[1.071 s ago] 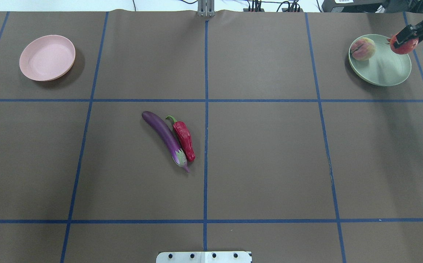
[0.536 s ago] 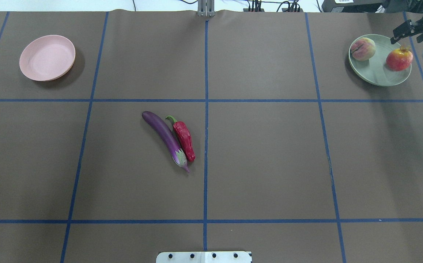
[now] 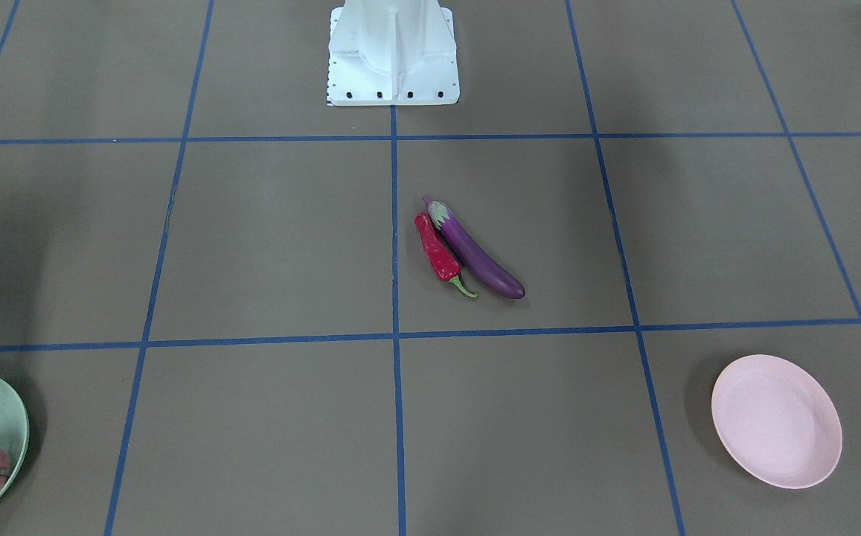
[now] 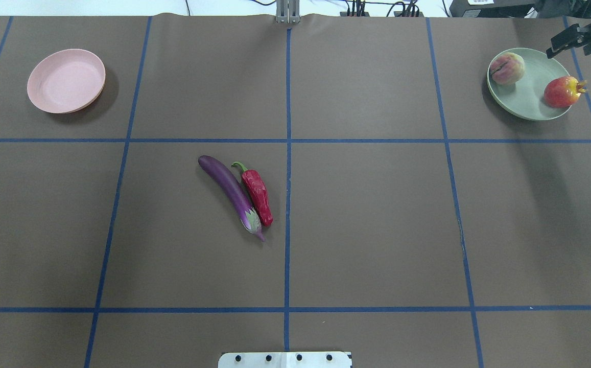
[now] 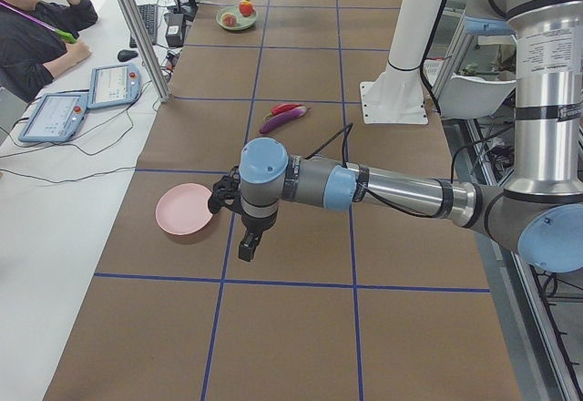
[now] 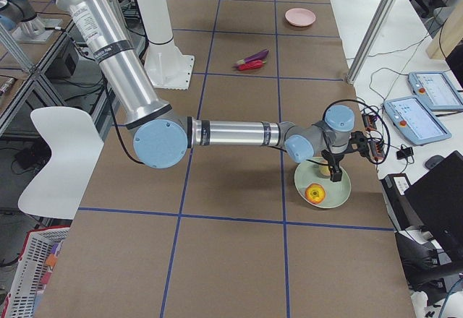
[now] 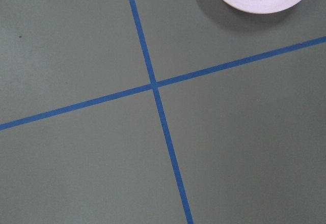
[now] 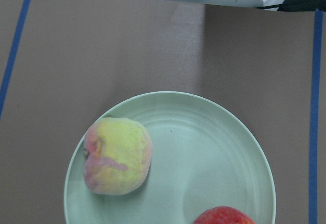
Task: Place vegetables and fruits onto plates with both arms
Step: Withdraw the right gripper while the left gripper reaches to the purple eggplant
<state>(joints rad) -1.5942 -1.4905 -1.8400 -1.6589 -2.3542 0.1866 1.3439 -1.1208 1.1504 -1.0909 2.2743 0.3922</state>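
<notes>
2 vegetables touch at frame centre: the glossy eggplant (image 4: 229, 190) looks slippery, so grip mid-body, clear of the chili (image 4: 257, 191). Right gripper (image 4: 571, 46) hangs spread and empty; left gripper (image 5: 248, 246), also open and empty

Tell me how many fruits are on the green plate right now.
2. In the overhead view the peach sits on the left side of the green plate, and the pomegranate lies at its right rim. Nothing else appears to be hidden on it.
</notes>
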